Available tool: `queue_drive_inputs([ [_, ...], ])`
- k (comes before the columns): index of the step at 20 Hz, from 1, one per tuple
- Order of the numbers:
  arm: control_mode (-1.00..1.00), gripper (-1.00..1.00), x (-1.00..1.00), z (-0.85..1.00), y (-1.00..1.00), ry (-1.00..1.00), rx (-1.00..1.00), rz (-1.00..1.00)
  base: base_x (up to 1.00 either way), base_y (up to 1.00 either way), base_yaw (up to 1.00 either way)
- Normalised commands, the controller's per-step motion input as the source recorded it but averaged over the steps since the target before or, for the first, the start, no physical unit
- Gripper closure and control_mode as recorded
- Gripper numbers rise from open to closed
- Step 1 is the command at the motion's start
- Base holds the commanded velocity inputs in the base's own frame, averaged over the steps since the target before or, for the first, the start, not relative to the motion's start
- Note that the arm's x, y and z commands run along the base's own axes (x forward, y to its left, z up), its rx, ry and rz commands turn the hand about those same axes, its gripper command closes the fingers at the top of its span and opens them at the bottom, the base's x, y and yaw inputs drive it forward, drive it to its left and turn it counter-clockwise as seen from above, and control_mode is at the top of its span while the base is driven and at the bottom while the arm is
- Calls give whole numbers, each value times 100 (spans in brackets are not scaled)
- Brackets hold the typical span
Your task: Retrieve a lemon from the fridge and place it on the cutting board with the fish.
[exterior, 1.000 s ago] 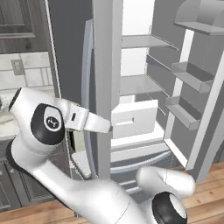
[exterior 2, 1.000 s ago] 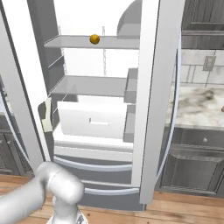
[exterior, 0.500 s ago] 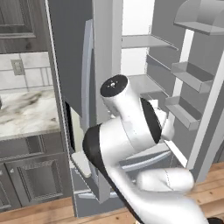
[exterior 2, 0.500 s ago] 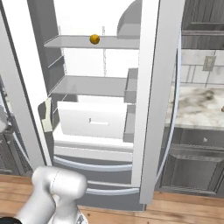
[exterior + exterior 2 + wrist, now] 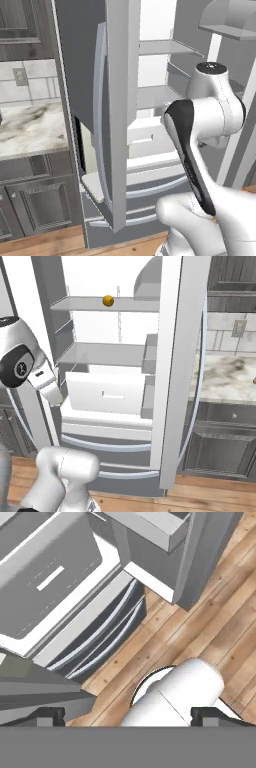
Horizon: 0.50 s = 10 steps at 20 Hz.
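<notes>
The lemon is a small yellow ball lying on the top shelf of the fridge, whose two doors stand open on a white interior. My arm is raised at the fridge's left side, well below and left of the lemon. In the hand view my gripper points down at the fridge's bottom drawers and the floor. Its fingertips stand wide apart, open, with nothing between them. The cutting board and the fish are out of view.
The open left door and right door jut out toward me on either side of the interior. Marble counters over grey cabinets flank the fridge. A crisper drawer sits under the lower shelf. Wooden floor lies below.
The arm has swung from the left side of the left base view across to the right, in front of the open fridge. The lemon has stayed on its shelf.
</notes>
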Motion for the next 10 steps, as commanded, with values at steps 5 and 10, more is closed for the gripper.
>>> queue_drive_inputs([
  [5,-100,-100,74,-36,0,-4,34,11,0,0,0],
  [10,-100,-100,86,-33,0,-2,43,12,0,0,0],
])
